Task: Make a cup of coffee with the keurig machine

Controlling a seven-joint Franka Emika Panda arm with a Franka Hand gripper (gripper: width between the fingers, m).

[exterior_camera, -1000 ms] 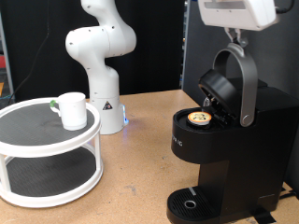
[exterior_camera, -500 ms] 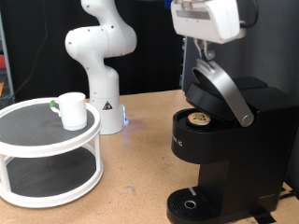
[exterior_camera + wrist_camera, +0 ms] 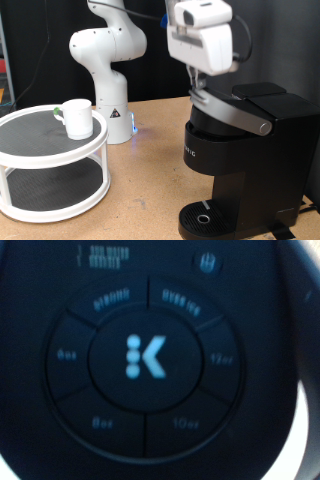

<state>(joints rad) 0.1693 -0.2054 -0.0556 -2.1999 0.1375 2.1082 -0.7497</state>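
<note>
We find the gripper (image 3: 199,82) directly above the keurig (image 3: 240,160), its fingers touching the lowered grey handle (image 3: 235,115); we cannot tell whether they are spread or pressed together. The wrist view is filled by the round top button (image 3: 146,358) with its lit K, close below the hand. The cup (image 3: 78,118) stands well apart, on the top tier of a white round stand (image 3: 50,185).

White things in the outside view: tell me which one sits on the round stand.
The cup, standing on the round stand's top tier at the view's left; the white robot base stands on the table, and the gripper is above the coffee machine.
</note>
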